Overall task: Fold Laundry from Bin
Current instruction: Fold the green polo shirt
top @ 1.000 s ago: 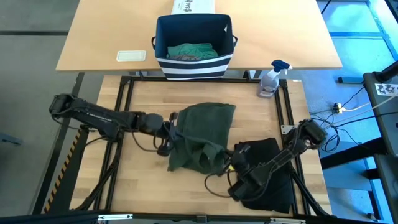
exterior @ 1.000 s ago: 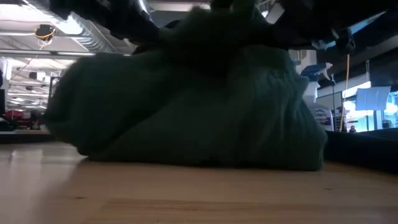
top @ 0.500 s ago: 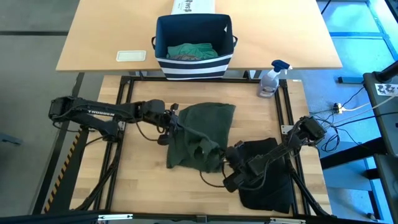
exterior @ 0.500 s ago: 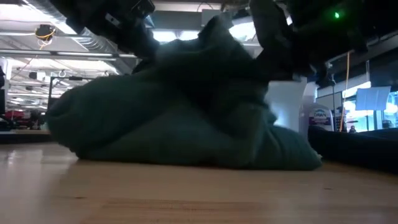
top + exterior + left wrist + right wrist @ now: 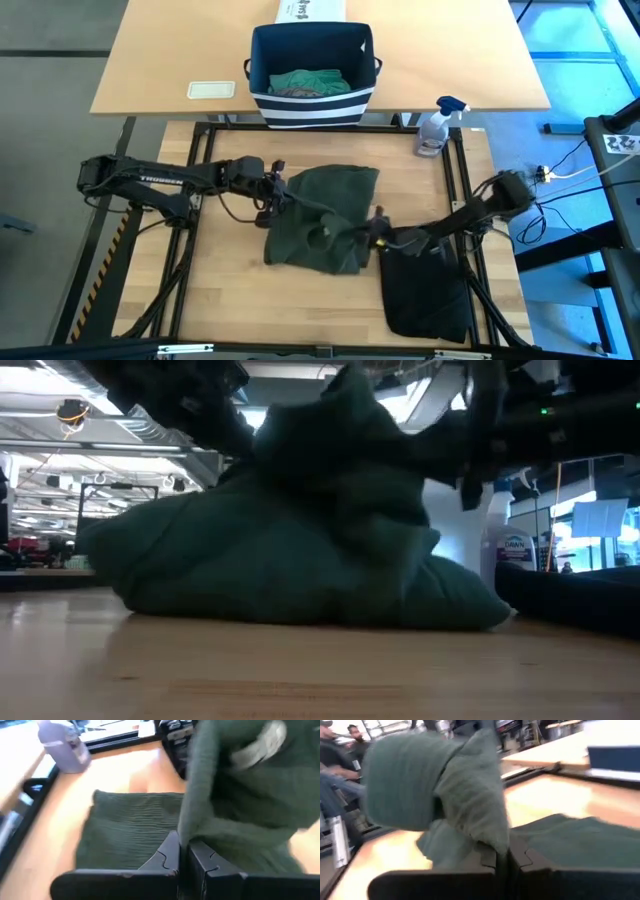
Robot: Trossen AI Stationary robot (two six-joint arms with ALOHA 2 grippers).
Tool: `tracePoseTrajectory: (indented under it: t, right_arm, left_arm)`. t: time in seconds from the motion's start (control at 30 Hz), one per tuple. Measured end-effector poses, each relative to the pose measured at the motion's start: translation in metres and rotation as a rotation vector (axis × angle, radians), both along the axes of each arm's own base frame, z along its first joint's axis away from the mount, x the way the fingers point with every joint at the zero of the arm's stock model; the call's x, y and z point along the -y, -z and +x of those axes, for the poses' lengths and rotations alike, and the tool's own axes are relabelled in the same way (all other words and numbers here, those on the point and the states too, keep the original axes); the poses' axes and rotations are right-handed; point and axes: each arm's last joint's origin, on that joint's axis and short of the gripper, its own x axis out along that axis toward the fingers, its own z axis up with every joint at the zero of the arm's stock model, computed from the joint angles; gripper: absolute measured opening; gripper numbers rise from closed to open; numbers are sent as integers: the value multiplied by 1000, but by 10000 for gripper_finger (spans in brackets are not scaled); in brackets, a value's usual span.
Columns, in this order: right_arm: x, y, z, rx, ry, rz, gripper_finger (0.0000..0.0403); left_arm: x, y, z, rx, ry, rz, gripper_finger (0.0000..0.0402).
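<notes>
A dark green garment (image 5: 322, 215) lies on the middle of the wooden table, its far part flat and its near part bunched up; in the low view (image 5: 300, 560) it stands as a raised heap. My left gripper (image 5: 275, 191) is shut on its left edge. My right gripper (image 5: 373, 233) is shut on its right edge. A black garment (image 5: 427, 285) lies flat at the near right, under the right arm. The navy striped bin (image 5: 311, 62) stands on the far table with teal-green cloth (image 5: 306, 81) inside. My left gripper pinches a bunched fold of the green garment's left edge (image 5: 186, 831) between its two shut fingers, coming level from the table's left. The cloth rises above the fingers and drapes over toward the flat part on the table. My right gripper pinches a bunched fold of the green garment's right edge (image 5: 501, 840) between its two shut fingers, coming level from the table's right. The held cloth is lifted and hangs over the fingers, while the rest lies on the table.
A spray bottle (image 5: 435, 128) stands at the table's far right corner. A white printed box (image 5: 310, 10) stands behind the bin, and a white pad (image 5: 211, 90) lies on the far table. People show in the room beyond (image 5: 335, 755). Bare wood lies along the near left.
Both grippers have gone toward the table's far edge, staying shut on the green garment. The right gripper has travelled from over the black garment up beside the green one. The garment's near part has been lifted and drawn over toward its far part, which has stayed flat.
</notes>
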Motion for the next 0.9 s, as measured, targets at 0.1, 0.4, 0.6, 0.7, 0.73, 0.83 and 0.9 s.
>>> tracePoseTrajectory:
  t: [0.1,0.4,0.6,0.7,0.73,0.83,0.9]
  right_arm:
    - [10,-8,-17,18,75,-9,0]
    - [58,1,-21,-75,226,57,0]
    - [80,10,-20,-136,289,94,0]
    - [89,18,-24,-176,337,135,0]
    - [92,21,-26,-183,351,155,0]
    - [101,28,-32,-193,375,219,0]
    - [108,31,-35,-192,377,259,2]
  left_arm:
    - [-11,-4,1,39,-8,40,0]
    - [-54,5,1,65,-29,63,0]
    - [-79,45,16,-27,-44,35,0]
    - [-89,58,22,-12,-37,22,0]
    - [-92,61,23,-2,-38,23,0]
    - [-99,67,27,20,-40,23,0]
    - [-103,69,29,13,-45,19,0]
